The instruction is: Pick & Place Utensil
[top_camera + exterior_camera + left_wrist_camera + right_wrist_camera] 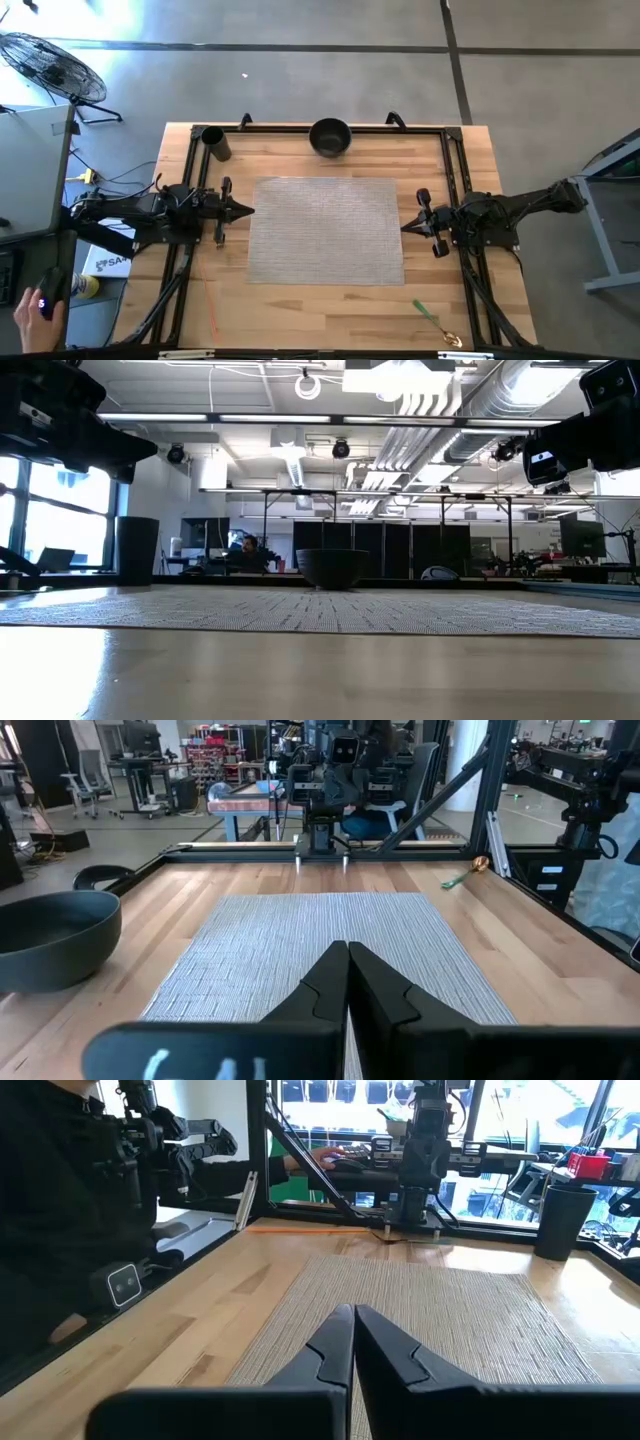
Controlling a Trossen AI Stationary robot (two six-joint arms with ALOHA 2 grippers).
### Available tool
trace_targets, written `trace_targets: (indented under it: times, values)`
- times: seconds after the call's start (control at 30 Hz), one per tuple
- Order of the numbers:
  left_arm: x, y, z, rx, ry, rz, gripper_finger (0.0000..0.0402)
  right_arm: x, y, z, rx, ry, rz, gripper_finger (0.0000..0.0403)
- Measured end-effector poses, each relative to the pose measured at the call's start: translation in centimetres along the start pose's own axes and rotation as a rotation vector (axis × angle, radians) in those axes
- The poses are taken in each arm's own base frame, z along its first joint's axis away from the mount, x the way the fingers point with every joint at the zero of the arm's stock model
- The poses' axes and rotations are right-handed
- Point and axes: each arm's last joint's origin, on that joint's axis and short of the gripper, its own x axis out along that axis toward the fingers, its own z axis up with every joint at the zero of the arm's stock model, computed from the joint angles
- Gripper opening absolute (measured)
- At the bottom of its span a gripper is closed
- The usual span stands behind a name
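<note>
On wooden table (300, 310), grey woven mat (325, 230) lies centre. Left gripper (248, 210) hovers at mat's left edge, fingers pressed together, holding nothing. Right gripper (406, 228) hovers at mat's right edge, fingers likewise closed and empty. Dark bowl (330, 137) sits at far edge, beyond mat. Dark cup (216, 142) stands upright at far left corner. Green-handled spoon (434, 322) lies at near right corner, off mat, well apart from both grippers.
</note>
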Motion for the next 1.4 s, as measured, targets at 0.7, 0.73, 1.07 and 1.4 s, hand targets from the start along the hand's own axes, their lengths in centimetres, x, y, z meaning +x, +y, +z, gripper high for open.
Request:
trace_targets:
  times: [0.7, 0.73, 1.07, 1.4]
  values:
    - [0.0, 0.0, 0.0, 0.0, 0.0, 0.0, 0.0001, 0.0, 0.0, 0.0, 0.0, 0.0, 0.0, 0.0001]
    - [0.0, 0.0, 0.0, 0.0, 0.0, 0.0, 0.0001, 0.0, 0.0, -0.01, 0.0, 0.0, 0.001, 0.0001]
    - [0.0, 0.0, 0.0, 0.0, 0.0, 0.0, 0.0001, 0.0, 0.0, 0.01, 0.0, 0.0, 0.0, 0.0006]
    - [0.0, 0.0, 0.02, 0.0, -0.002, 0.0, 0.0001, 0.0, 0.0, 0.0, 0.0, 0.0, 0.0, 0.0008]
